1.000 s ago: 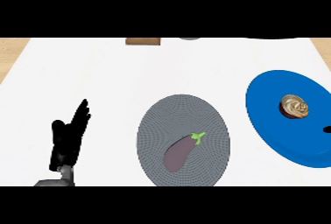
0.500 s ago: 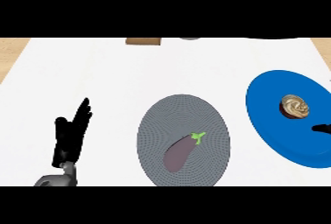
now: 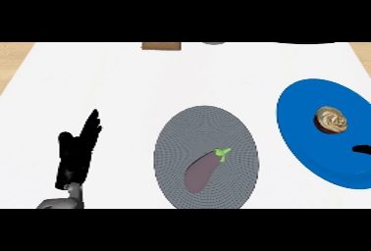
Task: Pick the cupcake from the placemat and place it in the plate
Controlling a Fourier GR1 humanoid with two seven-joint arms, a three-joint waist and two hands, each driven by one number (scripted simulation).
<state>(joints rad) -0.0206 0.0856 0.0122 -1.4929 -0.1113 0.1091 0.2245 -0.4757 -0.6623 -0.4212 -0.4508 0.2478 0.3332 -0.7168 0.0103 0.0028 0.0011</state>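
A brown-frosted cupcake [image 3: 331, 119] stands upright on the blue round placemat [image 3: 304, 132] at the right. In the middle lies the grey plate [image 3: 206, 125], with a purple eggplant [image 3: 203, 170] on its lower half. Only a small black tip of my right hand [image 3: 361, 148] shows at the right edge, over the placemat, just below and to the right of the cupcake and apart from it. My left hand [image 3: 78, 152] rests open at the lower left, fingers up, well left of the plate and holding nothing.
A brown object [image 3: 161, 46] and a dark grey one [image 3: 213, 42] sit at the counter's far edge. Wooden surface shows at the top left corner [image 3: 14, 51]. White countertop [image 3: 130, 88] lies between my left hand and the plate.
The black tip of my right hand has edged slightly further in over the placemat's right side. The left hand, cupcake and eggplant have not moved.
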